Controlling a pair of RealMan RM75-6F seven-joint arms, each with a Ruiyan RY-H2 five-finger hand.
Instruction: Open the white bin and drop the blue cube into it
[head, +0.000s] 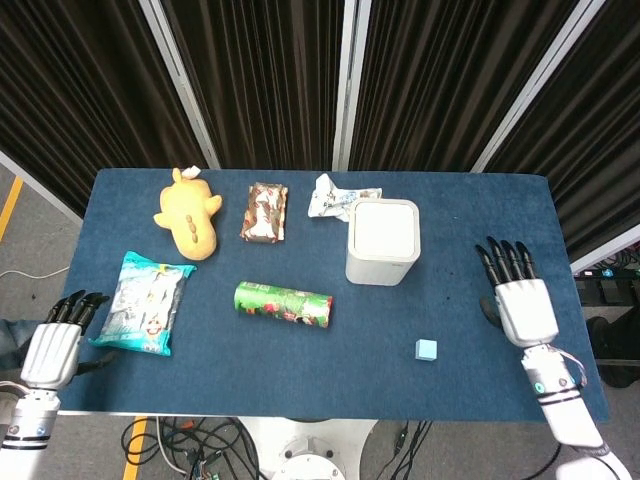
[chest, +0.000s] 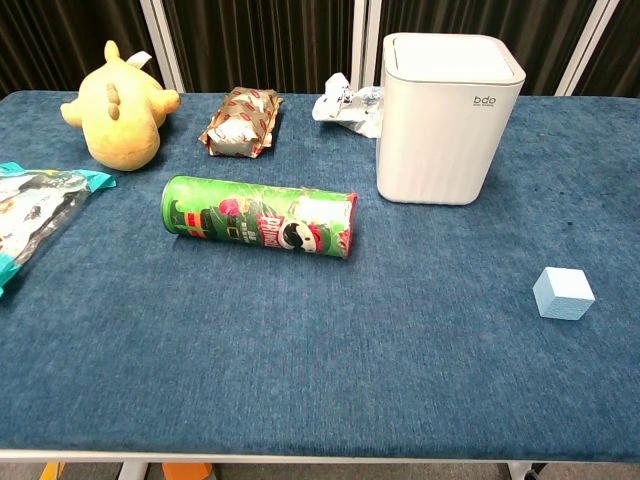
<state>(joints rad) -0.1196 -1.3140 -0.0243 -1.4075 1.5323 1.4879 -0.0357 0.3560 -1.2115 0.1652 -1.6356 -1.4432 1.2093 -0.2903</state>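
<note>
The right hand (head: 522, 300) hovers over the right part of the table (head: 470, 230), fingers spread and straight, holding nothing. The left hand (head: 52, 345) sits off the table's near-left corner, fingers extended and empty, just beside the snack bag (head: 145, 300). The cube (head: 426, 349) lies near the front edge, left of the right hand and apart from it. The bin (head: 383, 240), lid closed, stands farther back, near the middle. A green can (head: 283, 304) lies left of the bin.

The white bin (chest: 448, 120) carries the small dark lettering "bdo" near its top edge.
</note>
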